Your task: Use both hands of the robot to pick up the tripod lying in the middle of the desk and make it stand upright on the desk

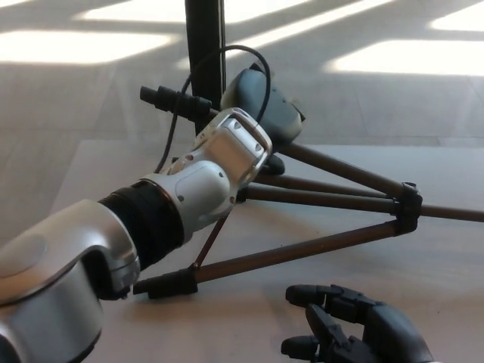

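— Where is the tripod (318,193) right now?

— Lying on its side in the middle of the table (446,265), legs spread and running off toward the right. The nearest leg ends in a black foot (165,283) at near left; its head end is toward the right, and the left hand (265,106) is at the far leg.

— Is that hand actually gripping it?

— I cannot tell. The hand's dark grey back faces us and covers part of the tripod's far leg, so the fingers themselves are hidden. The far leg's black foot (175,99) pokes out to the left of the hand, and a black cable (198,83) loops over the wrist.

— And the right hand (355,333)?

— Down at the near right edge, resting low over the table, well apart from the tripod. Its fingers are spread and it holds nothing.

— Any brand or label you can read?

— None that I can make out. The white forearm shell (204,178) is plain, and the black collars (409,204) on the legs show no lettering I can read. Behind it all a black post (204,38) stands upright on the sunlit floor (76,91).
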Robot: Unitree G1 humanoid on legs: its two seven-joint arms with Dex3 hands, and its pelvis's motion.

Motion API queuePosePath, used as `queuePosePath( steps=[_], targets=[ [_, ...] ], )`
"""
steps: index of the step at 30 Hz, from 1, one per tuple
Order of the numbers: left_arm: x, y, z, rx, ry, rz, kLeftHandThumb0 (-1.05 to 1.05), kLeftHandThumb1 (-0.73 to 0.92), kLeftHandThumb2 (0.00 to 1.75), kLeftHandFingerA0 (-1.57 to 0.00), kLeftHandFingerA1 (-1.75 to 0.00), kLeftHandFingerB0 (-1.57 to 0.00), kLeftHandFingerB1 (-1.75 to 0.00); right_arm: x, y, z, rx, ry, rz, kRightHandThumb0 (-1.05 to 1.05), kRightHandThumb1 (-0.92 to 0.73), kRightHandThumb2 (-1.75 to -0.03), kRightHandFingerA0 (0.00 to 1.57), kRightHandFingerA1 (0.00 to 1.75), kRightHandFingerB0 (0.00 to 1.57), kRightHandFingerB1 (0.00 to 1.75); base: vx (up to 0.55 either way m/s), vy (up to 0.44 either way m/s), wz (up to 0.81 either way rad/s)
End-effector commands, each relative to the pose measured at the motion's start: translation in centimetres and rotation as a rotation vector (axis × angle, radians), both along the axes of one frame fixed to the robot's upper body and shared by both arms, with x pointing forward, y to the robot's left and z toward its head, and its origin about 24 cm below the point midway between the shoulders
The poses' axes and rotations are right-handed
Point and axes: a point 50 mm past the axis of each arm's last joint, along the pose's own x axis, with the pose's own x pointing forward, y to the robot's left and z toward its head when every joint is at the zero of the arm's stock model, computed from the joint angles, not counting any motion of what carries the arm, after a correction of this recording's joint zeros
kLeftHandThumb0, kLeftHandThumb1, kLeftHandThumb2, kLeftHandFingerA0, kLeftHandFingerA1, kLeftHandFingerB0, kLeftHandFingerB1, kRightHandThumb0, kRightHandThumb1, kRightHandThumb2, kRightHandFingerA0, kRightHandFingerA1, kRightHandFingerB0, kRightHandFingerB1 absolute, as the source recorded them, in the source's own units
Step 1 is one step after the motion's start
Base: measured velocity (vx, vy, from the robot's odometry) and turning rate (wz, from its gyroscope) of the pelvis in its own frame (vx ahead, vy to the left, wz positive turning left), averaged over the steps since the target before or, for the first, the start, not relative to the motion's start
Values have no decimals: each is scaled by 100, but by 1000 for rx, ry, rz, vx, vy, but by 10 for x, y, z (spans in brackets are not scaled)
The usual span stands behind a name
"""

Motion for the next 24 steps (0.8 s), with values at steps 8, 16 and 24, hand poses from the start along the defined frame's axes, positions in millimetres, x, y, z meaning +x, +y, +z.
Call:
queuePosePath(
  steps=[8, 16, 24],
  targets=[
    [-6, -3, -24, 36, 10, 3, -82, 44, 81, 0, -27, 0, -11, 3, 0, 3, -41, -27, 19, -73, -74, -62, 55, 87, 63, 49, 0, 0, 0],
    [-6, -7, -34, -71, -51, -123, -59, 56, 56, -42, -56, -12, -39, 4, -1, 4, -27, -14, -22, -71, -71, -62, 56, 90, 70, 60, 0, 0, 0],
    [-12, -12, -43, -238, -81, -270, -34, 61, 58, -99, -155, -65, -53, 4, -1, 3, -46, -11, -35, -70, -71, -62, 58, 96, 65, 55, 0, 0, 0]
  ],
)
